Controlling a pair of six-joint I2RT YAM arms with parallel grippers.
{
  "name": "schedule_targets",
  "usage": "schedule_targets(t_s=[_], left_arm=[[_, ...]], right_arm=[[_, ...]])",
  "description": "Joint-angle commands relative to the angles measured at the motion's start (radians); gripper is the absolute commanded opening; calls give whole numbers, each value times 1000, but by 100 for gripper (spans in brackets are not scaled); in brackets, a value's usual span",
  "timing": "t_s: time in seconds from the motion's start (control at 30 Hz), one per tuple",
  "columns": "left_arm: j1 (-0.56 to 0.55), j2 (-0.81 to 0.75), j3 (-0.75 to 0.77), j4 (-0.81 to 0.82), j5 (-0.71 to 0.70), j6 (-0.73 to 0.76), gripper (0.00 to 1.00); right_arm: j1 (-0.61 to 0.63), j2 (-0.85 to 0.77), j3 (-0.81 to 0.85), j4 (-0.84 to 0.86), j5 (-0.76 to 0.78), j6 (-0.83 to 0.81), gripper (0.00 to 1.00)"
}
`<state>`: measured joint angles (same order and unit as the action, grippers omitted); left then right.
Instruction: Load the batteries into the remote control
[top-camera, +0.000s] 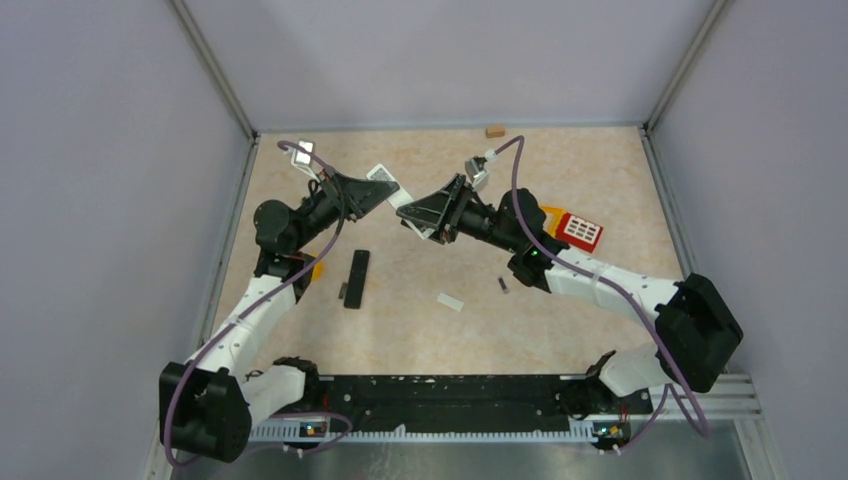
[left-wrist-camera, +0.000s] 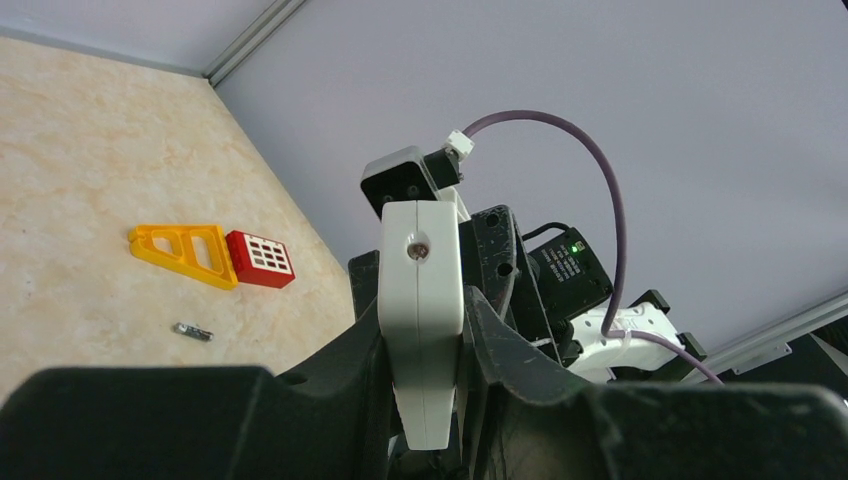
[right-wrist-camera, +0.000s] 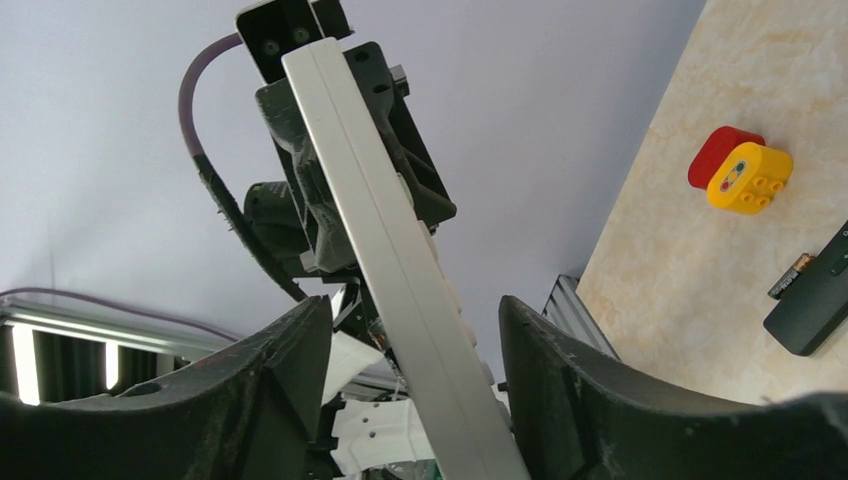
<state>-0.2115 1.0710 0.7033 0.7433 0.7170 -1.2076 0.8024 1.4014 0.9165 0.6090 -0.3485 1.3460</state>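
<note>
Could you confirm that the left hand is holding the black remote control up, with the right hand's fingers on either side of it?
Not quite: the left wrist view shows the left hand holding the white remote control; the black remote control lies on the table. The fingers of the right hand do stand either side of the held one.

Soft, even light is falling from above, leaving only faint, diffuse shadows on the beige table. The overhead view is looking crisp. In the wrist views, the left fingers and right fingers are looming dark and slightly blurred along the bottom edge.
</note>
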Motion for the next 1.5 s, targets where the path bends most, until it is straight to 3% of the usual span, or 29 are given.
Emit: schedule_targets(t_s=[0.0,0.3,0.47,0.53,0.63,0.67,0.77,0.97,1.23,1.3,1.33,1.37,1.47], left_arm=[[-2,-23,5,25,4,32,0],[-2,-23,8,21,-7,15,0],[-2,-14,21,21,0,-23,0],[-2,-15,22,20,0,-24,0],[-2,-21,18,5,-5,-9,0],[-2,-23,15,-3,-7,1,0],[-2,-30,9,-31,-16,29,0],[-2,-32,4,-51,-16,31,0],[-2,-26,1,-65,-8,12,0],[-2,-29,1,-68,2,12,0],[-2,-33,1,-77,1,18,0],[-2,-36,1,-90,-6,30,0],[-2,-47,6,-154,-23,88,0]], right_arm=[[-1,-1,53,36,-15,7,54],[-1,-5,23,81,-16,9,36],[-2,-4,5,102,-11,4,33],[-2,-6,1,105,-8,-12,41],[-3,-26,-25,146,3,-47,75],[-6,-37,-38,158,12,-53,83],[-19,-69,-66,163,20,-80,88],[-34,-101,-104,141,-22,-112,69],[-34,-130,-130,76,-8,-189,24],[-34,-135,-131,51,0,-212,20],[-34,-139,-133,47,2,-222,22],[-34,-144,-139,48,6,-228,30],[-37,-175,-158,39,15,-261,77]])
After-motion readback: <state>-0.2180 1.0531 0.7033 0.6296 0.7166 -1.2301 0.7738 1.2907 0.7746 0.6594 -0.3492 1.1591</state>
